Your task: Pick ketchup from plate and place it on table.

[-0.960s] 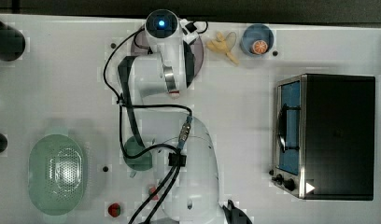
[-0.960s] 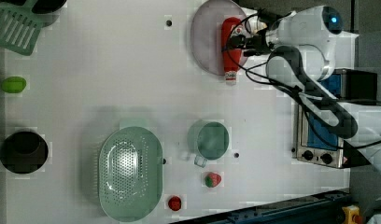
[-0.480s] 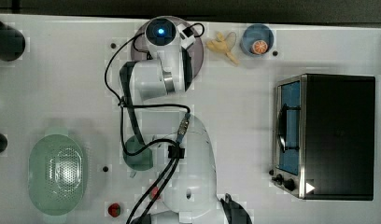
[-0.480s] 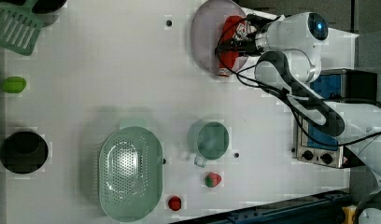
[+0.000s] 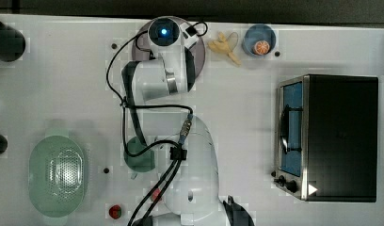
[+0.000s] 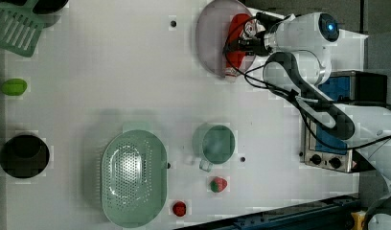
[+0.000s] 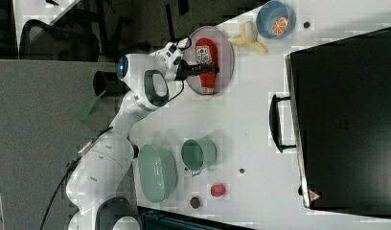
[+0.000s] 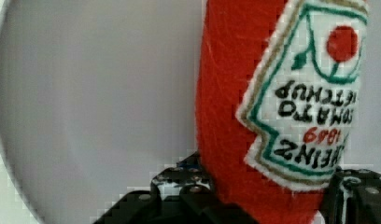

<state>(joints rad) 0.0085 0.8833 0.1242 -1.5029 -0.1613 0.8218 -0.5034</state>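
Between the black fingers (image 8: 188,193) of the gripper (image 8: 268,196), close to the wrist camera, sits the red body of the ketchup (image 8: 235,93), one finger on each side of it. A second ago the jaws stood wide above the bottle; now they have come down and narrowed around it, though I cannot tell whether they press it yet. The bottle lies flat on the plate (image 7: 227,52), label up, its pale cap end at the plate's rim. That suggests the grasp is nearly made and lifting comes next. Farther out, the table (image 6: 112,72) has plenty of bare white surface beside the plate for setting it down.
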